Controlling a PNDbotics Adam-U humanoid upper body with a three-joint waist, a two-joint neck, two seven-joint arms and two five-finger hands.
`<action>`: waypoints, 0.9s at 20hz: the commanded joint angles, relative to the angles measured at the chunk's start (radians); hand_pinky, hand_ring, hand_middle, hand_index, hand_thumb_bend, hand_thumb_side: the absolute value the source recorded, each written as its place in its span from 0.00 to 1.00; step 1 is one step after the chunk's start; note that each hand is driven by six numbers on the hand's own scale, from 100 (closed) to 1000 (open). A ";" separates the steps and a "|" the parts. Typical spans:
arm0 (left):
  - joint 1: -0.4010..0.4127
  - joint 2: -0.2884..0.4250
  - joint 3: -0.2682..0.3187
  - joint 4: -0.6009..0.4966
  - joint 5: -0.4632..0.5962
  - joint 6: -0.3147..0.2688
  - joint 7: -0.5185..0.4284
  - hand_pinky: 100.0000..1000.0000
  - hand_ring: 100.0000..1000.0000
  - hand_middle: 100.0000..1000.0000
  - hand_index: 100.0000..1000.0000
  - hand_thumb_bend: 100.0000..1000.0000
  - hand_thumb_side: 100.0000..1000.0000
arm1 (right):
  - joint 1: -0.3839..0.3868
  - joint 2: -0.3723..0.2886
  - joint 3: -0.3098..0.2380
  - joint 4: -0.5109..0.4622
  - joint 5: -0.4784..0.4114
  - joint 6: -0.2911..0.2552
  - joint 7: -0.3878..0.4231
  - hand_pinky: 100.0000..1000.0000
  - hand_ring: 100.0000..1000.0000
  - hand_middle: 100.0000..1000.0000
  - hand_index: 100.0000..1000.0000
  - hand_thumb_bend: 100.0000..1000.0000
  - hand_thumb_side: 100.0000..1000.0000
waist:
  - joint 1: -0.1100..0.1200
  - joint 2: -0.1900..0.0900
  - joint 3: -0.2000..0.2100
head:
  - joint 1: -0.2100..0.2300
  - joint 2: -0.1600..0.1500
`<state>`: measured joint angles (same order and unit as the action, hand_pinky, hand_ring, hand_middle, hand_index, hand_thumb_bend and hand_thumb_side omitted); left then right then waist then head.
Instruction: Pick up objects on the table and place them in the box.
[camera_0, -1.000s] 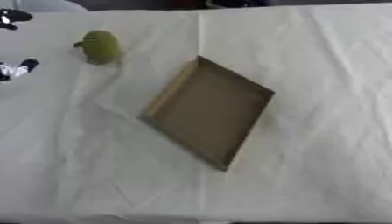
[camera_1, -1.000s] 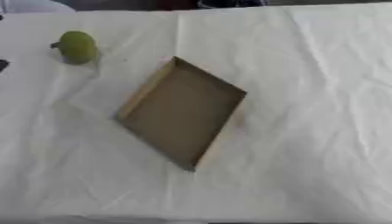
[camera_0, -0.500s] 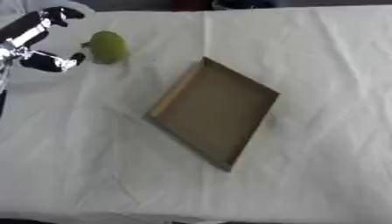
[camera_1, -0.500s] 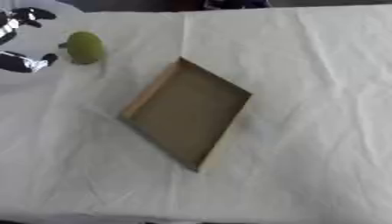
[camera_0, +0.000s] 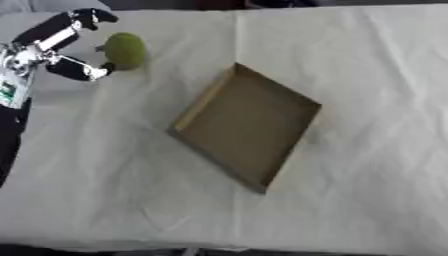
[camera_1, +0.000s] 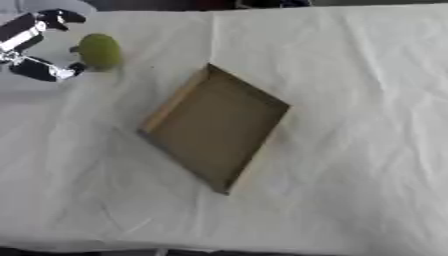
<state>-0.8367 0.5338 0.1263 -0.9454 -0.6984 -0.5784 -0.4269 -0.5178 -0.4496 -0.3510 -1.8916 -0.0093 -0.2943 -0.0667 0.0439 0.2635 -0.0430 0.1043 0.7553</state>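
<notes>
A green pear-like fruit (camera_0: 125, 50) lies on the white cloth at the far left of the table. My left hand (camera_0: 54, 47) is just to its left, open, with fingers (camera_0: 77, 20) above and thumb (camera_0: 84, 73) below spread on either side of the fruit, apart from it. A shallow brown cardboard box (camera_0: 248, 125) lies askew in the middle of the table with nothing inside. My right hand shows in neither view.
The white cloth (camera_0: 376, 75) covers the whole table and is wrinkled. The table's far edge runs along the top of the views, the near edge along the bottom.
My left hand has come in from the left edge and lowered to the fruit, fingers spreading around it. The camera has shifted a little; fruit and box have stayed put.
</notes>
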 joint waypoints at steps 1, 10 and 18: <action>-0.034 0.019 0.001 0.002 -0.027 0.002 -0.022 0.90 0.98 0.90 0.96 0.43 0.00 | -0.007 -0.016 -0.003 -0.018 -0.007 0.001 0.002 0.74 0.64 0.66 0.76 0.00 0.22 | 0.001 -0.024 -0.002 | 0.004 0.004; -0.085 0.001 0.011 0.043 -0.190 0.061 0.037 0.94 1.00 0.90 0.96 0.50 0.00 | -0.009 -0.011 0.002 -0.017 -0.013 0.002 0.009 0.74 0.64 0.66 0.76 0.00 0.23 | 0.002 -0.022 -0.014 | 0.018 0.000; -0.109 -0.015 0.032 0.084 -0.265 0.106 0.083 0.94 1.00 0.89 0.96 0.46 0.00 | -0.013 -0.008 0.001 -0.015 -0.018 0.000 0.012 0.74 0.64 0.66 0.76 0.00 0.23 | 0.000 -0.014 -0.024 | 0.025 -0.013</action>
<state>-0.9233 0.4989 0.1458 -0.8540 -0.9501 -0.4806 -0.3553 -0.5184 -0.4407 -0.3456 -1.8918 -0.0200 -0.2938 -0.0578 0.0470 0.2657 -0.0677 0.1246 0.7537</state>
